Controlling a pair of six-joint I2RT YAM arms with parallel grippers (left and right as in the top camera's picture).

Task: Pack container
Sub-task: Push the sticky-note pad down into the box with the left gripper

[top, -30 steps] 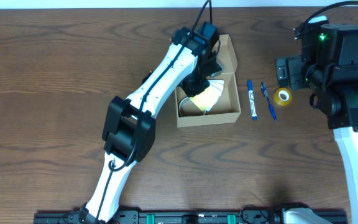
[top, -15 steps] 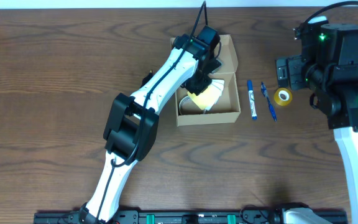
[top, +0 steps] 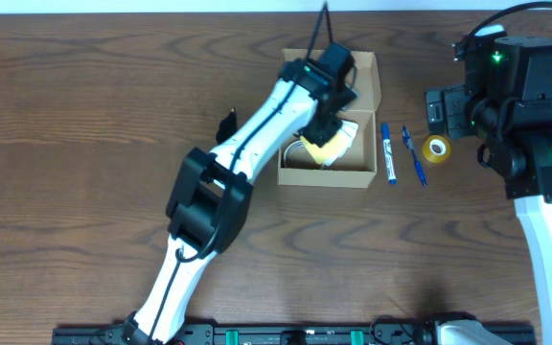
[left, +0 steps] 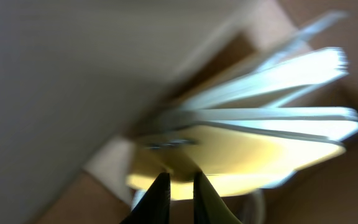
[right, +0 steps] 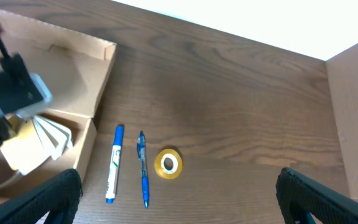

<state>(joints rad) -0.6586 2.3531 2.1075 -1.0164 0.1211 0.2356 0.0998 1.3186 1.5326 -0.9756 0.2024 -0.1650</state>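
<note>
Left gripper (left: 179,182), nearly closed on yellow note pads (left: 247,155) inside the container (top: 324,178), likely meets light, bendy, slide-prone paper.

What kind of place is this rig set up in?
Probably a lab or office test bench: a wood-grain table, a mounting rail along its near edge, and desk supplies: a marker, pen and tape roll beside a cardboard container holding sticky notes.

No legible txt anywhere.
</note>
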